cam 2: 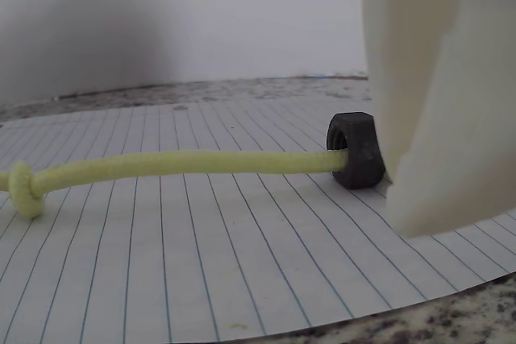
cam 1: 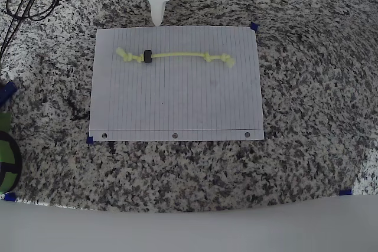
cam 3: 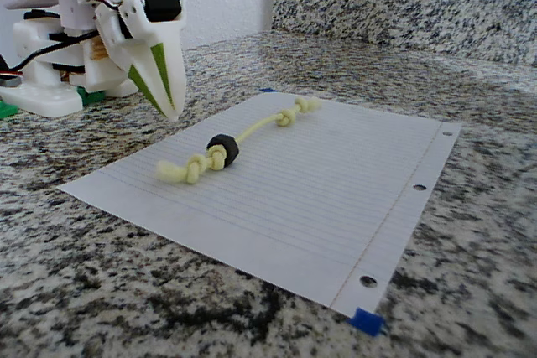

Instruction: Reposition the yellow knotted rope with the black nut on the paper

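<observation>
The desk (cam 1: 307,163) is speckled granite, and the paper (cam 1: 177,104) lies flat on it, its corners marked with blue tape (cam 3: 366,321), the punched holes along the near edge in the overhead view. The yellow knotted rope (cam 1: 177,55) stretches left to right across the far part of the sheet, with the black nut (cam 1: 147,56) threaded on near its left knot. The hand (cam 1: 157,16) hangs at the far edge of the paper, just beyond the nut, its tip low over the desk.

The risk, as I judge it, is that a pinch on so thin a cord misses or slips, or that the tip drags the loose sheet. The nut could also slide along the rope if only the cord is lifted.

The hand's fingers appear pressed together and hold nothing; in the wrist view a finger (cam 2: 435,118) stands just beside the nut, contact uncertain.
</observation>
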